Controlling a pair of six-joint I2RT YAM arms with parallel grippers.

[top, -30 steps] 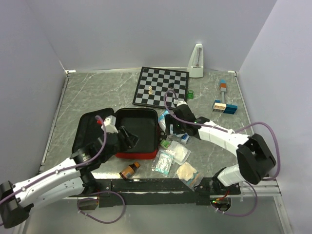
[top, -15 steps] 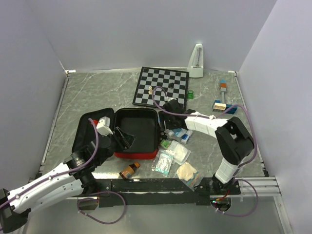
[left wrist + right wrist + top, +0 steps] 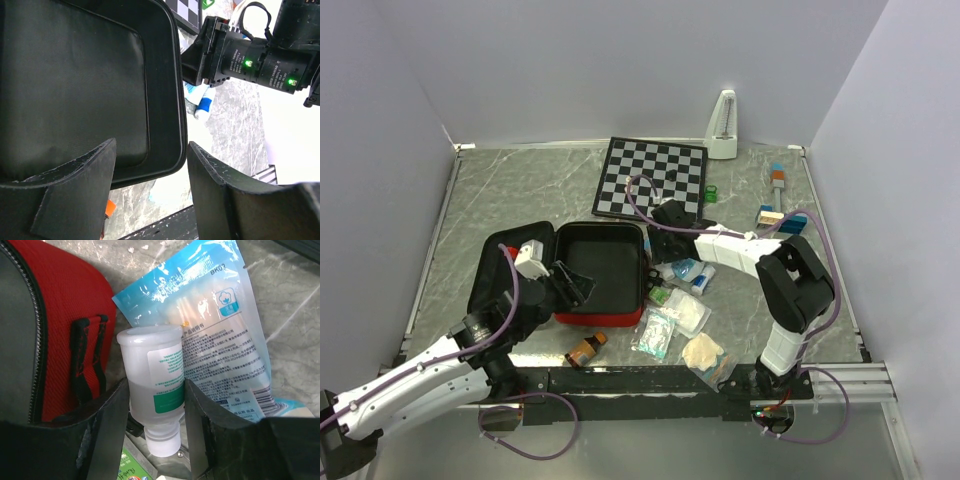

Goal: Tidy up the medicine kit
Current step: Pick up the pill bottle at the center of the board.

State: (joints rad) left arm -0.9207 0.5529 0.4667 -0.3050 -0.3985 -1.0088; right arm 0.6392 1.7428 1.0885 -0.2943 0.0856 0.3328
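My right gripper (image 3: 156, 402) pinches a small clear bottle (image 3: 154, 372), one finger against each side. One finger is crowded by the kit (image 3: 60, 310), whose red wall and black loop lie just beside the bottle. A blue packet (image 3: 220, 325) lies by the other finger. My left gripper (image 3: 150, 170) hangs spread, holding nothing, over the kit's black lining, with its rim between the fingers. The kit lies open mid-table, with the chessboard (image 3: 652, 178) beyond it and more packets (image 3: 672, 318) near its right side.
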